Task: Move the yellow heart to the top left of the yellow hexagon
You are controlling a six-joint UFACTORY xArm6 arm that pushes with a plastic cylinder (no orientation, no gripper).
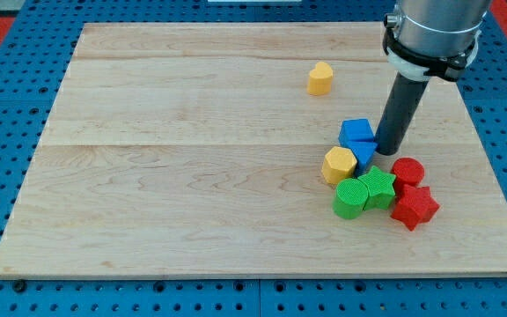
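Camera view: eight blocks, two yellow.

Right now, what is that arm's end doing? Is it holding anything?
No end effector that grasps: just a rod. My tip holds nothing and rests on the board beside the blue blocks, far from the yellow heart.
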